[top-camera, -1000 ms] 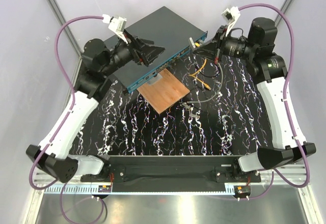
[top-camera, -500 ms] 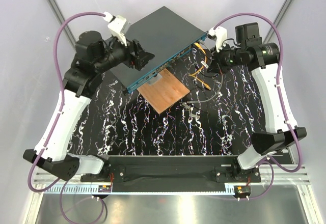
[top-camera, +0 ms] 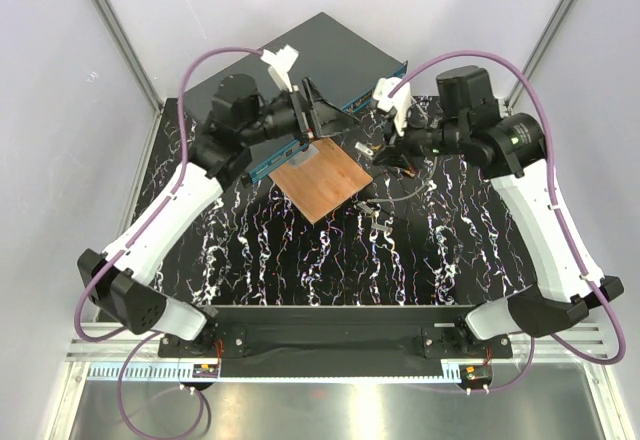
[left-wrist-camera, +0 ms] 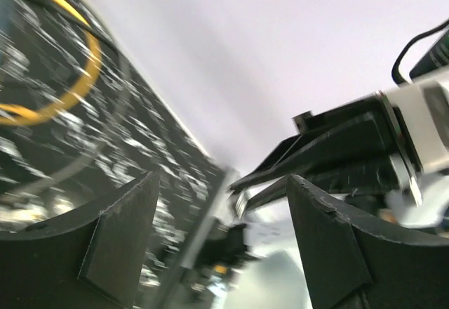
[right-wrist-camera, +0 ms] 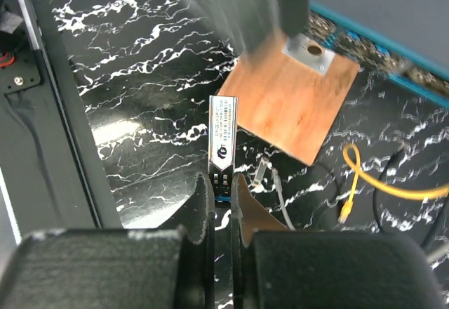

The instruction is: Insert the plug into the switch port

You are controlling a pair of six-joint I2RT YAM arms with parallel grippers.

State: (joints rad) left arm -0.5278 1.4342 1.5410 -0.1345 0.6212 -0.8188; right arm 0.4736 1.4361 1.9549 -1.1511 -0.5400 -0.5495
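The switch is a flat dark box at the back of the table. Its teal front face is lined with small square ports, which also show in the right wrist view. My right gripper is shut on the plug, a slim silver module with a label, which sticks out forward above the black table. In the top view it hovers right of the wooden board, apart from the switch. My left gripper is open and empty over the switch's front edge; its view is blurred.
A wooden board with a small metal block lies before the switch. A yellow cable and grey cable ends lie on the marbled table to its right. The yellow cable also shows in the left wrist view.
Both arms swung inward. My left gripper moved right along the switch to its front edge. My right gripper moved down from the switch's right corner toward the wooden board.
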